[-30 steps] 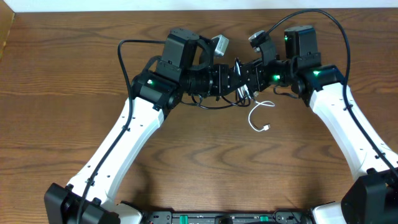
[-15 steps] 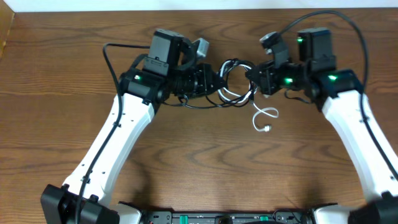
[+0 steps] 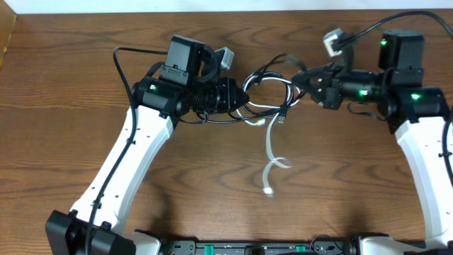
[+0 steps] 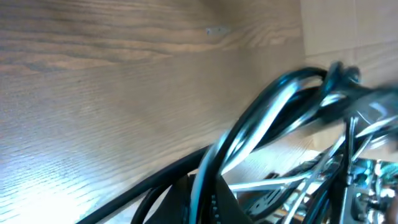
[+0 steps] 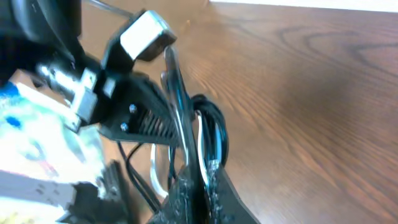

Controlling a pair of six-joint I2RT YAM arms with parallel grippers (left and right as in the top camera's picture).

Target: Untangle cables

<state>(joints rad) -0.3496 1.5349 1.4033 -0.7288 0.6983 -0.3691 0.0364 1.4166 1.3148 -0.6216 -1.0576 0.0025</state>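
Note:
The black cable (image 3: 272,79) is stretched in several loops between my two grippers, above the table. My left gripper (image 3: 245,95) is shut on its left end, and my right gripper (image 3: 300,76) is shut on its right end. The white cable (image 3: 270,152) hangs from the tangle and trails toward the table's front, blurred, its plug end near the wood. In the left wrist view the black strands (image 4: 261,118) run up from my left gripper (image 4: 208,202). In the right wrist view my right gripper (image 5: 198,186) pinches the black loops (image 5: 214,134), with the white cable (image 5: 153,171) behind.
The brown wooden table (image 3: 212,191) fills the view, its far edge along the top. A thick black arm wire (image 3: 124,57) arcs out from the left arm, and another (image 3: 368,28) runs over the right arm. The left arm's wrist (image 5: 134,109) faces the right wrist camera closely.
The two grippers have pulled apart, the right one going far right. The black loops have stretched out between them. The white cable has swung down toward the table's front.

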